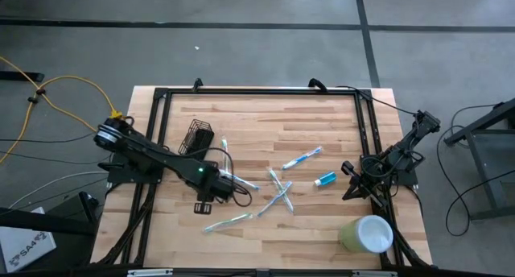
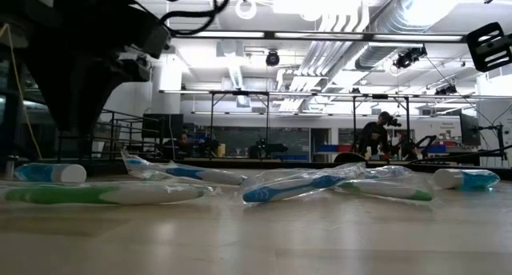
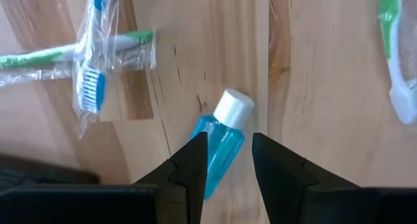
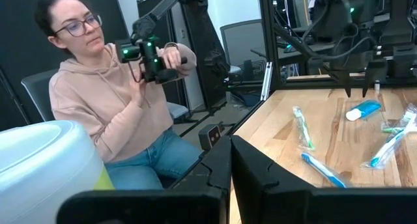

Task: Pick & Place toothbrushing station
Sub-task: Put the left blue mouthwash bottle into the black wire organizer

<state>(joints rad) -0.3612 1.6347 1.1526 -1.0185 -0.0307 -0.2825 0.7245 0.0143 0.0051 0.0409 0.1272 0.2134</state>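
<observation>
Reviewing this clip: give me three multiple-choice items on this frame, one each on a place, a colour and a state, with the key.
1. Where is the pale green cup?
A. the table's left edge
B. the table's right side, by the right arm
C. the table's middle

2. What colour is the small bottle under the left gripper?
A. blue with a white cap
B. all green
C. black

3. How do the left gripper's jaws stand?
A. shut on nothing
B. open, one finger on each side of the bottle
C. out of sight

Key: B, the high view shows the cup there; A, the left wrist view shows both colours; B, that view shows the gap.
</observation>
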